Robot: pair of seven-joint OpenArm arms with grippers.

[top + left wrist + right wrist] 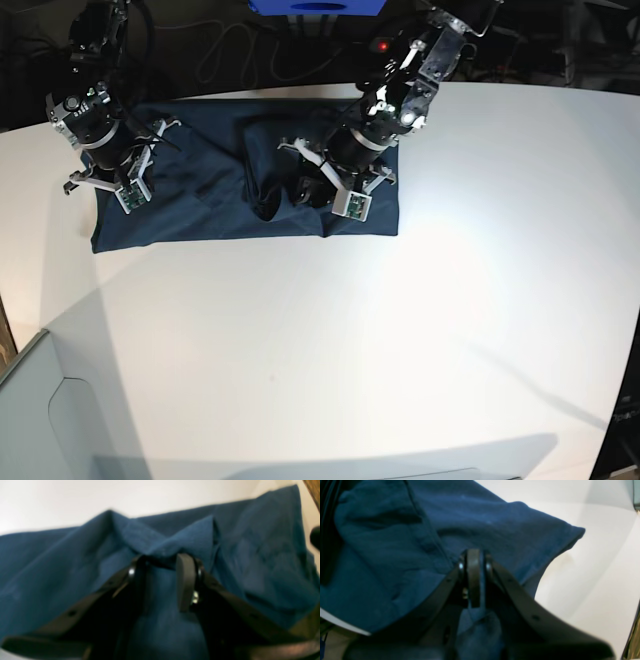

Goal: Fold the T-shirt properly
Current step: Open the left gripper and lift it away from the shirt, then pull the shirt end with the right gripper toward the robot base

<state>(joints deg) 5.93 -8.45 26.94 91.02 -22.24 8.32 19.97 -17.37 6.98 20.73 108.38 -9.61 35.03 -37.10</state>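
Observation:
The dark navy T-shirt (200, 205) lies spread across the far part of the white table (400, 330), with a bunched hump near its middle. In the left wrist view my left gripper (162, 560) is part open above a raised ridge of the T-shirt (75, 562); cloth shows beyond the gap between its black fingers (185, 580). The right wrist view shows my right gripper (475, 555) shut tight but empty above the T-shirt (475, 522). That arm stands over the shirt's left end in the base view, the other over its right half.
A blue object (318, 6) and loose cables (225, 50) sit behind the table's far edge. A grey box (40, 420) occupies the near left corner. Bare white tabletop (595, 567) runs beside the cloth.

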